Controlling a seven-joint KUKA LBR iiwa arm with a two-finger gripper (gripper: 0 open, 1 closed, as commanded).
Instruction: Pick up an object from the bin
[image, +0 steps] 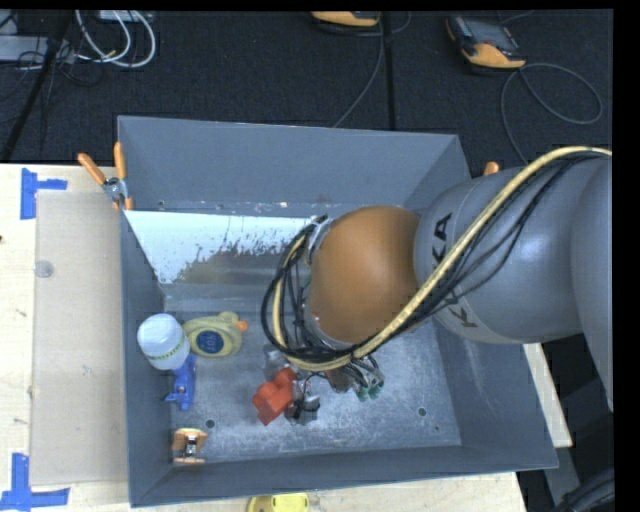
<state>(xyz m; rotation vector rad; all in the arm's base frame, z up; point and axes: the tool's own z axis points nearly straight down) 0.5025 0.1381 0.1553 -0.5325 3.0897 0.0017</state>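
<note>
My gripper (304, 398) is low over the bin floor near the front middle, mostly covered from above by the arm's orange dome and cables. A small red block-like thing (269, 397) lies right against the gripper's left side; whether it is gripped I cannot tell. Just to the gripper's right lies a small dark piece with a green tip (369, 386), and I cannot tell if it is loose.
At the bin's left lie a yellow tape measure with a blue centre (212, 337) and a white bottle with a blue piece beside it. A small brown and silver thing (187, 445) sits in the front left corner. The arm fills the bin's right side.
</note>
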